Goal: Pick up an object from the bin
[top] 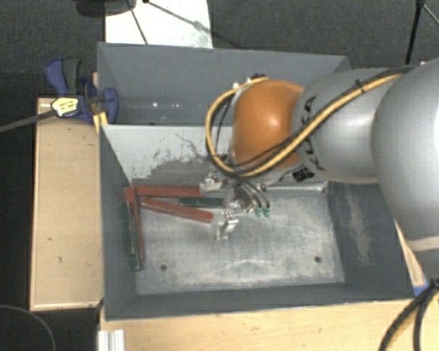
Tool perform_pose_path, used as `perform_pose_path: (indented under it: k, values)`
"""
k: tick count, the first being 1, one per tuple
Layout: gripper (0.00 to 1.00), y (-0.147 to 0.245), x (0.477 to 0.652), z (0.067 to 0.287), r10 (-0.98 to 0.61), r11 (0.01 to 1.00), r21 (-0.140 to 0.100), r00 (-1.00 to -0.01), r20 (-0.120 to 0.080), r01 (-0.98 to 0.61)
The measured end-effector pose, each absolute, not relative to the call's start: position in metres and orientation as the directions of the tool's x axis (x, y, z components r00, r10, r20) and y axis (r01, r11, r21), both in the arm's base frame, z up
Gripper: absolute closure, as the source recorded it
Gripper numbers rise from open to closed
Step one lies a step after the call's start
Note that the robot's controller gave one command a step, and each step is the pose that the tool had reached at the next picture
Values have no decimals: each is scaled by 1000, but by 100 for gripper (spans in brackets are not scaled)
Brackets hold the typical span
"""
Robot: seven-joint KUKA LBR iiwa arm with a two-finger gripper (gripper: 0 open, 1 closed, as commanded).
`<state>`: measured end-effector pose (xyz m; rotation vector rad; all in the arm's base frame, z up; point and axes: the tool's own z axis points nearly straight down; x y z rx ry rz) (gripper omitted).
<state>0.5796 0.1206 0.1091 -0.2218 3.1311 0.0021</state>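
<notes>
Pincer (pixel 227 225) — half-hidden beside red sticks (pixel 164 192)

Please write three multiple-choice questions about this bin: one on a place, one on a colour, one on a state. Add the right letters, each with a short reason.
1. Where is the gripper?
A. Over the right near corner.
B. Low in the grey metal bin, mid-floor, at the right ends of the long thin bars.
C. Outside the bin.
2. What colour is the rearmost long thin bar?
A. Yellow.
B. White.
C. Reddish-brown.
3. How is the dark thin bar by the left wall?
A. Lying flat along it.
B. Standing on end.
C. Lifted above the rim.
Answers: 1 B, it sits beside the bar ends. 2 C, its top face is reddish-brown. 3 A, its whole length rests on the floor.
</notes>
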Motion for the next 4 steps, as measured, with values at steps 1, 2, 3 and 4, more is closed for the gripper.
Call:
perform_pose_path:
  k: [1, 2, 3, 4]
  values:
    - [0, 121, 580, 109, -140, 990, 1, -990, -3, -140]
    - [100, 134, 598, 81, -72, 997, 4, -997, -24, -72]
    - [100, 134, 598, 81, -71, 997, 4, -997, -24, -72]
    - [100, 146, 572, 249, 16, 1000, 3, -1000, -9, 16]
